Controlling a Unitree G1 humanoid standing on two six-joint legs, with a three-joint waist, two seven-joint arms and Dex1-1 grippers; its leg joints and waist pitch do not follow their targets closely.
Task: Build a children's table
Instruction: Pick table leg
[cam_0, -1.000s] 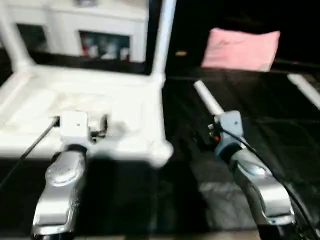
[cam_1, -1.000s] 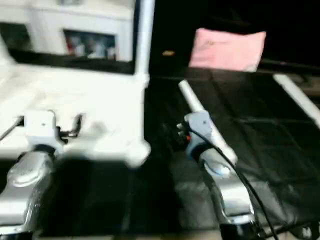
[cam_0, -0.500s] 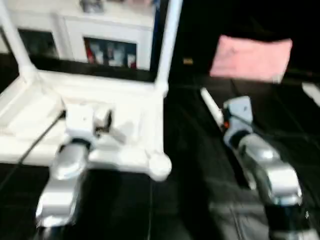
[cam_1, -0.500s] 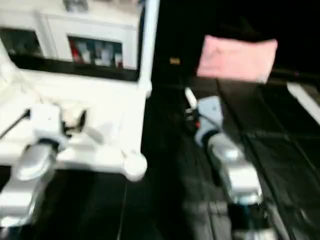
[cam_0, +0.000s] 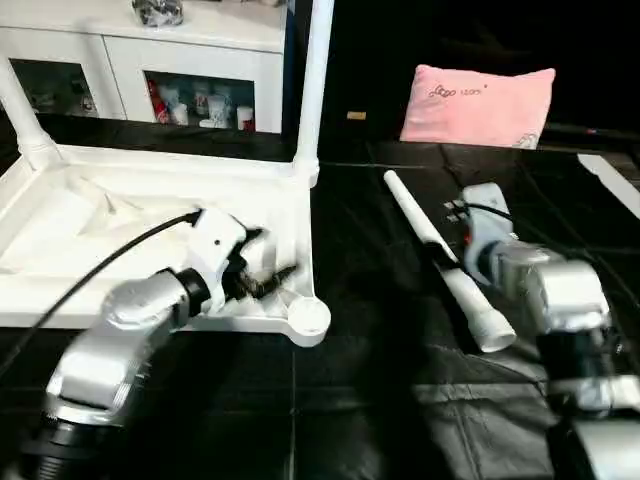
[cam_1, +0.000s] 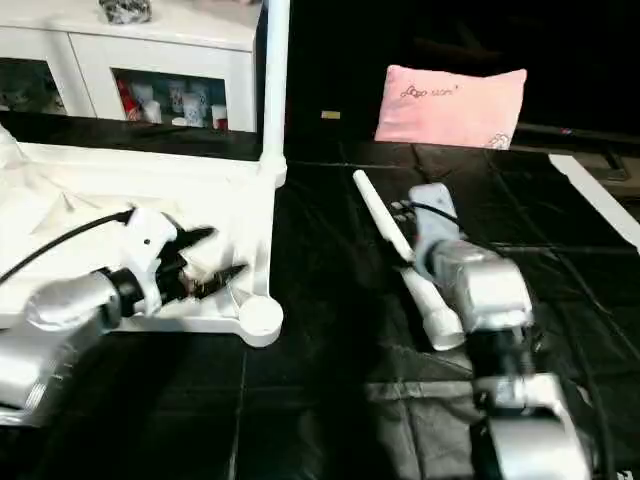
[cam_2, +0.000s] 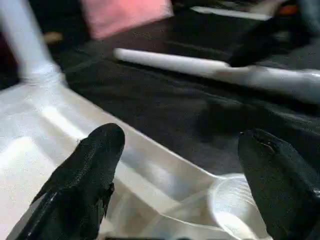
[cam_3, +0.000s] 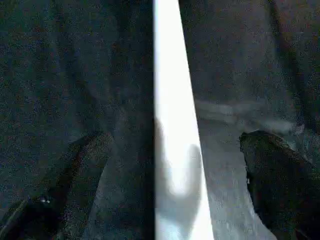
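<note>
White plastic throughout: children's table top (cam_0: 150, 215), rectangular w/ raised rim, lies upside down on black sheet-covered floor (cam_0: 380, 400), at the robot's left. Underside faces up, shallow ribs and moulded ridges visible inside the rim. Two long round white tube legs already stand upright in the far corner sockets: one at far-right corner (cam_0: 312, 80), one at far-left corner (cam_0: 18, 105). Near-right round corner socket (cam_0: 308, 318) is open, nothing seated in it.

Third white tube leg (cam_0: 440, 260) lies loose on the black floor, just right of the top and apart from it, running from far to near, wider flared end nearest the robot. Flat white strip (cam_0: 608, 180) lies at far right edge of the floor.

Left gripper (cam_0: 262, 272): black fingers spread apart, nothing between them, hovering over the underside near the open corner socket; pointed toward the loose leg. Left wrist view shows rim and socket (cam_2: 235, 205) between the two fingers.

Right gripper (cam_3: 175, 190): fingers wide apart, straddling the loose leg from above; fingertips (cam_3: 90, 155) not touching it. No grip.

Background: pink rectangular pillow (cam_0: 478, 102) beyond the floor; white cabinet w/ glass doors (cam_0: 160, 70) behind the top.
</note>
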